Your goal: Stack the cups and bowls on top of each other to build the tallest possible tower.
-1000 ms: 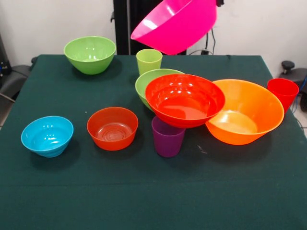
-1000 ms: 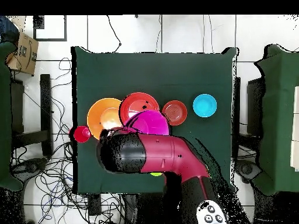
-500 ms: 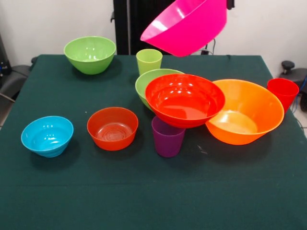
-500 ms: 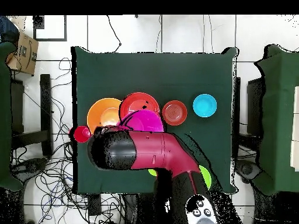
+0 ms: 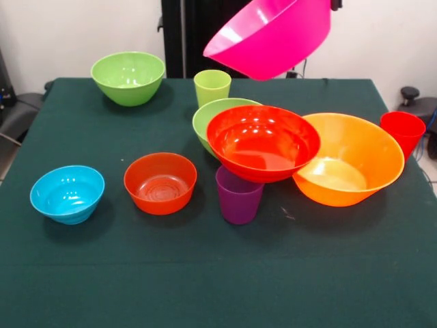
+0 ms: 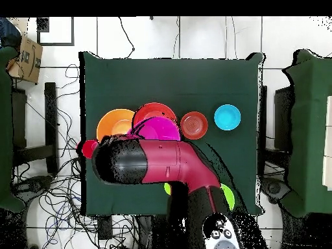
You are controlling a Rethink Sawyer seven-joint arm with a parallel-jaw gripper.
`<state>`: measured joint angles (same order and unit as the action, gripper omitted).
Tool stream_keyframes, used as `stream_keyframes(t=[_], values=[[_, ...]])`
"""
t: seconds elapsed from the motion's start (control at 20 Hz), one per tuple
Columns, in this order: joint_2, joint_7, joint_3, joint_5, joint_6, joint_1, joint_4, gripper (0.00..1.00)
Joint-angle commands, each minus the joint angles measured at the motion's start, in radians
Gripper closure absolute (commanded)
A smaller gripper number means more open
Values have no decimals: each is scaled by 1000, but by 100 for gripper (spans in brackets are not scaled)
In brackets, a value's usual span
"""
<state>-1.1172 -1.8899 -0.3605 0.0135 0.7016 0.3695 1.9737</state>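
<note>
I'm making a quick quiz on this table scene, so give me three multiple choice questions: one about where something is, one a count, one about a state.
1. Where is the purple cup?
A. in front of the red-orange bowl
B. inside the blue bowl
C. beside the far green bowl

2. How many cups stand on the table?
A. one
B. three
C. five

3. What state is the pink bowl in?
A. flat on the table
B. nested in the orange bowl
C. lifted and tilted

Answers: 1 A, it stands just under that bowl's near rim. 2 B, purple, green and red. 3 C, it hangs clear above the table.
</note>
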Motion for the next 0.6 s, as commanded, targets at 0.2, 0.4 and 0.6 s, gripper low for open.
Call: stream_keyframes(t=[0.2, 0.4, 0.6], values=[[72, -191, 83, -67, 162, -57, -140, 100], [116, -236, 128, -121, 250, -104, -218, 100], [149, -254, 171, -169, 291, -137, -261, 100]])
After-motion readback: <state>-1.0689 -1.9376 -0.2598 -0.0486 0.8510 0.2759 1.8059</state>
